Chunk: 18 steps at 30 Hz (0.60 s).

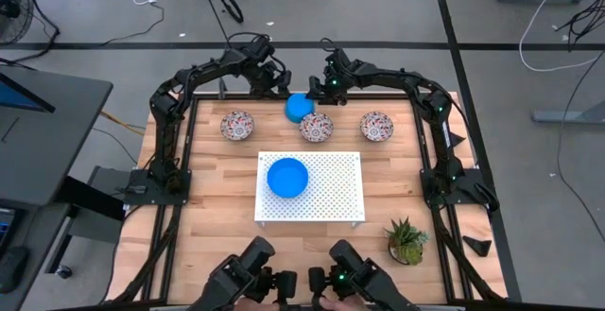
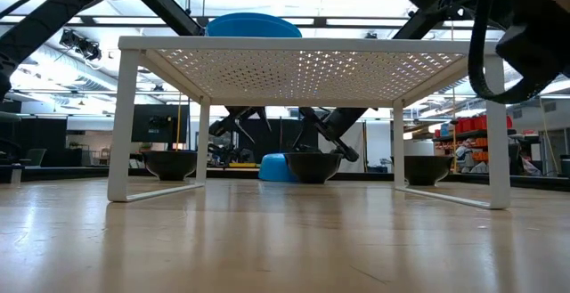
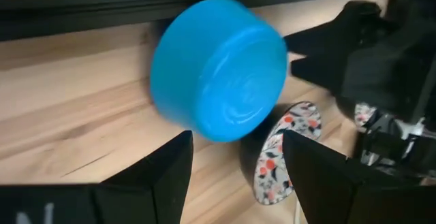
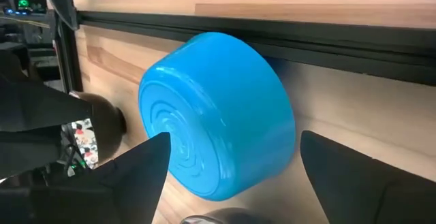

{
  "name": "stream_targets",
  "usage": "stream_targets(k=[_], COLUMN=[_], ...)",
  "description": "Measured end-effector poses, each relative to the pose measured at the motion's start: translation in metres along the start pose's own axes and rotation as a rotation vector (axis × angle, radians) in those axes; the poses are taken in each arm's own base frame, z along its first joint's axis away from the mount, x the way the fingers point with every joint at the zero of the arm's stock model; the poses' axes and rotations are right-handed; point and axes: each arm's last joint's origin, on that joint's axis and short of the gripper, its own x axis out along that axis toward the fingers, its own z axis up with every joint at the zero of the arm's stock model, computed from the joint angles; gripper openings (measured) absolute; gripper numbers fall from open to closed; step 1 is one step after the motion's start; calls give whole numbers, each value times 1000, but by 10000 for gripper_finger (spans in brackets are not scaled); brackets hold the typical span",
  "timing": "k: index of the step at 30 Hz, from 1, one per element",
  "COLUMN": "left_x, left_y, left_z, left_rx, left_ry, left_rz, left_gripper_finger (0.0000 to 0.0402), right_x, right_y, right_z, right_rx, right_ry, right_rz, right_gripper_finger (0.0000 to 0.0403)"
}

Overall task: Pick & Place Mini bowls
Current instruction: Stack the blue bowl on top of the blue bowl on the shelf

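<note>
A bright blue mini bowl [image 1: 299, 108] lies tipped near the table's far edge, its ringed base [image 4: 178, 142] turned up toward the wrist cameras. It sits right beside the middle floral bowl [image 1: 317, 127]; whether it leans on it I cannot tell. My left gripper [image 1: 282, 88] and right gripper [image 1: 326, 88] hover over it from the far side, both open, fingers flanking the bowl [image 3: 218, 74] without visible touch. Two more floral bowls [image 1: 237, 125] [image 1: 377, 126] rest on the table. A second blue bowl [image 1: 286, 177] stands on the white board. No third blue bowl shows.
The white perforated board [image 1: 331, 193] stands on legs mid-table. A small green plant [image 1: 406, 240] sits at the near right. The black frame rail [image 4: 340, 37] runs along the far edge just behind the tipped bowl. Two more dark arms [image 1: 293, 278] are at the near edge.
</note>
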Motion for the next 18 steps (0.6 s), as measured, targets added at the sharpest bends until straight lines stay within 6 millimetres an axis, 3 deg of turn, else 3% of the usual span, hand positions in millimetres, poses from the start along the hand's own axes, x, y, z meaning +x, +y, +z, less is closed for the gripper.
stream_targets(k=[18], left_x=[38], left_y=[3], left_z=[-4], left_rx=[-92], left_ry=[45], left_rz=[23], left_gripper_finger=[234], right_x=[2], right_y=[-8], right_z=[-4], right_rx=[40], right_ry=[29], right_rz=[-80], right_gripper_finger=[327])
